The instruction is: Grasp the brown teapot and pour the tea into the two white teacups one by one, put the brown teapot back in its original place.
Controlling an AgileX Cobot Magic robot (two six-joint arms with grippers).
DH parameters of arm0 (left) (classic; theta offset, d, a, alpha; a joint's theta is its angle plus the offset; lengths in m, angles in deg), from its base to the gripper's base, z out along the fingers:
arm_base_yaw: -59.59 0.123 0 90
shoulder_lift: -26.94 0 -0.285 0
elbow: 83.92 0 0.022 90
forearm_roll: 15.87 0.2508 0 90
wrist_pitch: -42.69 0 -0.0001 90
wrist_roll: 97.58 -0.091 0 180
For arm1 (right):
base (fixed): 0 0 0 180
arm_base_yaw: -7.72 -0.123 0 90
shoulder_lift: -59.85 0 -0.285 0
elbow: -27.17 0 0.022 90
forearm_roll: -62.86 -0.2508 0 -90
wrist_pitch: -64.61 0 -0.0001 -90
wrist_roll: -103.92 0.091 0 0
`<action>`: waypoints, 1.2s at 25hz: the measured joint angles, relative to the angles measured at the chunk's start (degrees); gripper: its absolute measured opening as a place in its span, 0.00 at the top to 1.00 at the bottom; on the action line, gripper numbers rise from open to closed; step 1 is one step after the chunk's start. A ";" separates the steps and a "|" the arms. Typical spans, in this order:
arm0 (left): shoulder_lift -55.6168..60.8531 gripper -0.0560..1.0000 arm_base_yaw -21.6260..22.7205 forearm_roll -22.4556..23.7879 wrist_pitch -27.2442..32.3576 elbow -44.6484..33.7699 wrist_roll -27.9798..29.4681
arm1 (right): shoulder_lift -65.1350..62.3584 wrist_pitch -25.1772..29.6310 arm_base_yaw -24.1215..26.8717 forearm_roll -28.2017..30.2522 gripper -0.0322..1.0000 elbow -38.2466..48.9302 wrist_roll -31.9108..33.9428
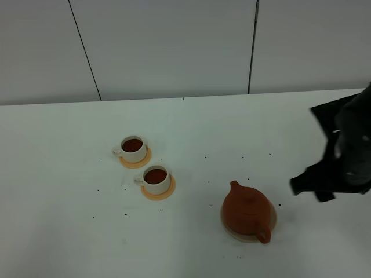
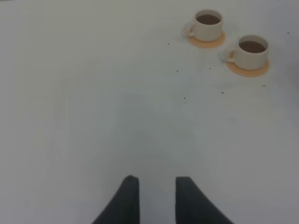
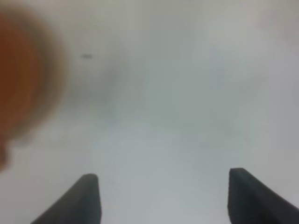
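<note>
The brown teapot [image 1: 248, 213] stands upright on its beige coaster, the original place [image 1: 273, 222], at the front right of the table. The two white teacups [image 1: 133, 148] [image 1: 156, 178] sit on orange-tan saucers left of it, both holding dark tea. My right gripper [image 1: 308, 190] hangs open and empty just right of the teapot, apart from it. In the right wrist view the gripper [image 3: 163, 186] has its jaws wide apart, and the teapot [image 3: 23, 74] is a blur at the edge. My left gripper [image 2: 156, 186] holds nothing, its fingers a little apart, far from the teacups [image 2: 208, 25] [image 2: 252, 51].
The white table [image 1: 69, 220] carries small dark specks around the cups and the teapot. A grey panelled wall [image 1: 174, 46] runs along the table's far edge. My right arm's dark bulk fills the right edge of the high view.
</note>
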 joint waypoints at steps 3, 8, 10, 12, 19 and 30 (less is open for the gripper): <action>0.00 0.70 0.00 0.00 0.00 0.00 0.00 | -0.67 2.01 3.68 -0.23 0.43 0.00 -1.53; 0.00 0.70 0.00 0.00 0.00 0.00 0.00 | -2.79 2.23 9.46 -3.78 0.43 0.00 -5.56; 0.00 0.70 0.00 0.00 0.00 0.00 0.00 | -3.74 3.15 12.09 -4.53 0.42 0.00 -7.13; 0.00 0.70 0.00 0.00 0.00 0.00 0.00 | -4.91 4.36 15.00 -5.83 0.42 0.00 -8.92; 0.00 0.70 0.00 0.00 0.00 0.00 0.00 | -11.25 9.89 22.76 -9.45 0.42 0.00 -12.07; 0.00 0.70 0.00 0.00 0.00 0.00 0.00 | -29.16 13.60 23.56 -10.04 0.42 8.95 -13.02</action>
